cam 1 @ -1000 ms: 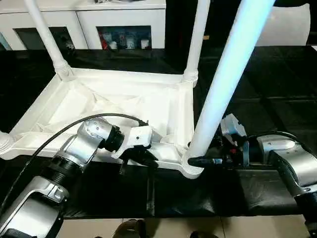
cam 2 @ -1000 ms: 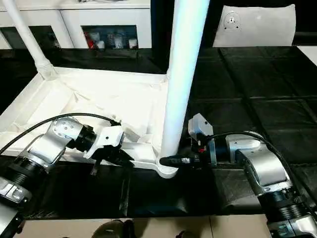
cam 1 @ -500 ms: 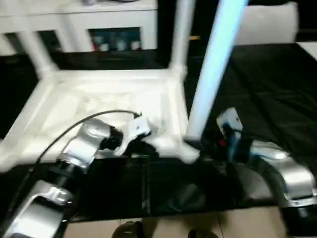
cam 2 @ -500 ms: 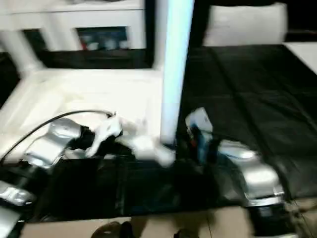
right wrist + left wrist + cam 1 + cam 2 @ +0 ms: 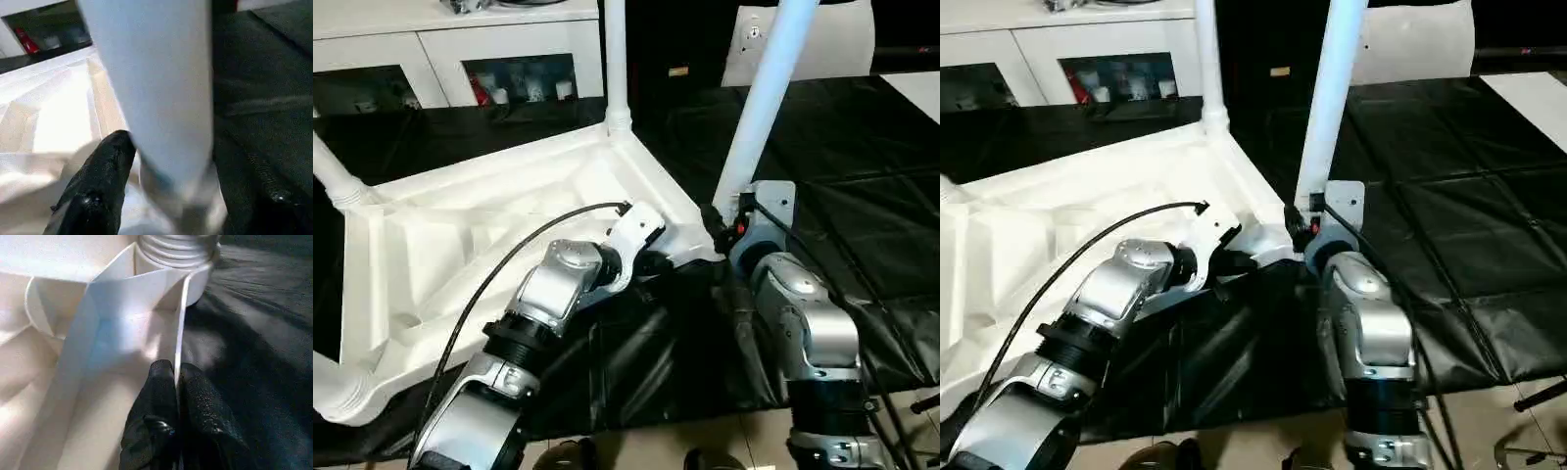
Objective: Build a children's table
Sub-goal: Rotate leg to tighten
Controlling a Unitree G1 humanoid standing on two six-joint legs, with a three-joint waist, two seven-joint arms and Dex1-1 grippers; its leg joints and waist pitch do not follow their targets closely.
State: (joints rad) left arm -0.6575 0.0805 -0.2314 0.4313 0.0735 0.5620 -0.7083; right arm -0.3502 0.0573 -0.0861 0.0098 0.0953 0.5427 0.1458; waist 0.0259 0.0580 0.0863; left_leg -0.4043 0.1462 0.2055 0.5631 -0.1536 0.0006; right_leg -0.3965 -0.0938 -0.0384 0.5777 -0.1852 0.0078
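The children's table (image 5: pixel 460 225) lies upside down on the black mat, its white legs pointing up. My left gripper (image 5: pixel 651 262) is at the near rim by the right corner. In the left wrist view it (image 5: pixel 177 377) is shut on the thin rim wall (image 5: pixel 181 323), just below a corner socket. My right gripper (image 5: pixel 720 220) is at the base of the near right leg (image 5: pixel 759 108). In the right wrist view its black fingers (image 5: pixel 102 181) stand on either side of that leg (image 5: pixel 156 73), with a gap on one side. Another leg (image 5: pixel 615 59) rises at the far corner.
A white cabinet (image 5: pixel 460 39) with glass-fronted compartments stands behind the table. A white panel (image 5: pixel 822 44) leans at the back right. The black mat (image 5: pixel 862 176) stretches to the right, and the floor (image 5: pixel 705 431) starts at its front edge.
The table now sits turned, with the held corner pointing toward my right arm. The right fingers stand a little wider around the leg. The left grip is unchanged.
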